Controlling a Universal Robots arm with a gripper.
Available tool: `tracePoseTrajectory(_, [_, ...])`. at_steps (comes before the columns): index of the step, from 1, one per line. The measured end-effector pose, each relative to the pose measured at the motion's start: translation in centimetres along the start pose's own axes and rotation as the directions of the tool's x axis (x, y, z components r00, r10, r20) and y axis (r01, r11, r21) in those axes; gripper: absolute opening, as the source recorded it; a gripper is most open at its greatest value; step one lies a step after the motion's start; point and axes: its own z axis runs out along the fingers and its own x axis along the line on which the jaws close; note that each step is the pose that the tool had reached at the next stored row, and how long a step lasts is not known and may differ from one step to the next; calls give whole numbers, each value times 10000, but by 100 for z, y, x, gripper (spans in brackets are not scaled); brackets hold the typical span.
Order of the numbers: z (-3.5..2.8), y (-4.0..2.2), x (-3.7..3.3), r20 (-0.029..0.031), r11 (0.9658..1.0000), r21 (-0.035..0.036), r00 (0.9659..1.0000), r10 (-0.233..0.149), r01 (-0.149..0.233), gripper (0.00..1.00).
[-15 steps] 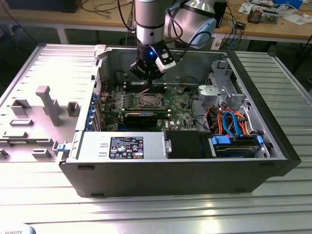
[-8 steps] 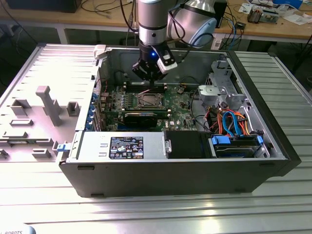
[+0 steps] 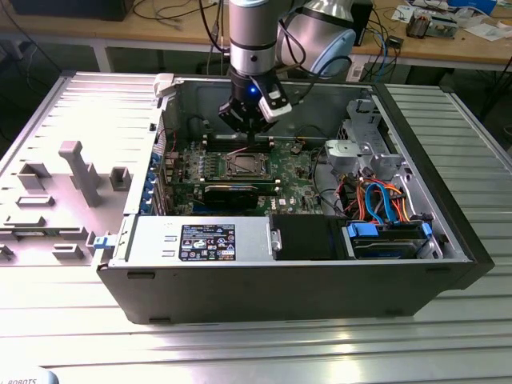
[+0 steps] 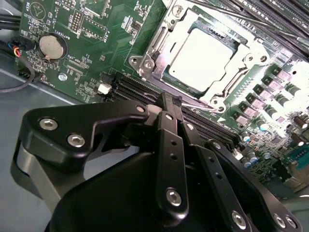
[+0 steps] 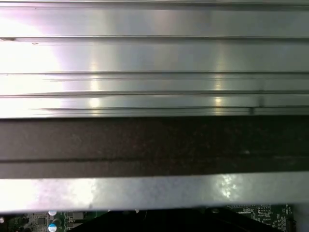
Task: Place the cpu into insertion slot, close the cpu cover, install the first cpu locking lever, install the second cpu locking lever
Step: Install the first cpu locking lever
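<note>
The cpu [image 4: 205, 53] shows its silver top in the insertion slot [image 3: 246, 166] on the green board. The cpu cover [image 4: 159, 46], a dull silver frame, lies flat around it. A thin metal locking lever [image 4: 200, 105] runs along the socket's edge nearest my gripper. My gripper [image 4: 173, 101] has its black fingers [image 4: 170, 140] pressed together, shut, with the tips right at that lever. Whether they pinch the lever I cannot tell. In the exterior view the gripper [image 3: 250, 134] hangs just behind the socket, inside the open computer case [image 3: 448, 240].
Black memory slots [image 4: 140, 89] lie under the fingertips. A coin battery [image 4: 49, 46] sits on the board. A long black expansion card [image 3: 232, 192], a power supply [image 3: 200, 240] and a drive cage with blue and orange cables [image 3: 384, 204] surround the socket. Grey fixtures [image 3: 80, 172] stand on the ribbed table [image 5: 154, 58].
</note>
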Motion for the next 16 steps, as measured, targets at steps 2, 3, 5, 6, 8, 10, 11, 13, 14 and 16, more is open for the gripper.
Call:
tracePoseTrajectory(2, [6,0,-2,-1,10000,0,10000,-11,11,11])
tracePoseTrajectory(3, [10,0,-2,-1,10000,0,10000,-11,11,11])
tracePoseTrajectory(5, [18,-1,-3,-1,10000,0,10000,-13,13,11])
tracePoseTrajectory(6, [23,-1,-6,-1,10000,0,10000,-14,14,11])
tracePoseTrajectory(8, [36,-1,-16,-1,10000,1,10000,-13,13,11])
tracePoseTrajectory(10, [51,-1,-23,-2,10000,1,10000,-13,13,11])
tracePoseTrajectory(11, [56,-1,-26,-1,10000,0,10000,-12,12,11])
tracePoseTrajectory(13, [69,-1,-35,-1,10000,1,10000,-12,12,11])
tracePoseTrajectory(14, [75,-2,-39,-1,10000,0,10000,-12,12,11])
tracePoseTrajectory(16, [86,-2,-45,-1,10000,0,10000,-13,13,11])
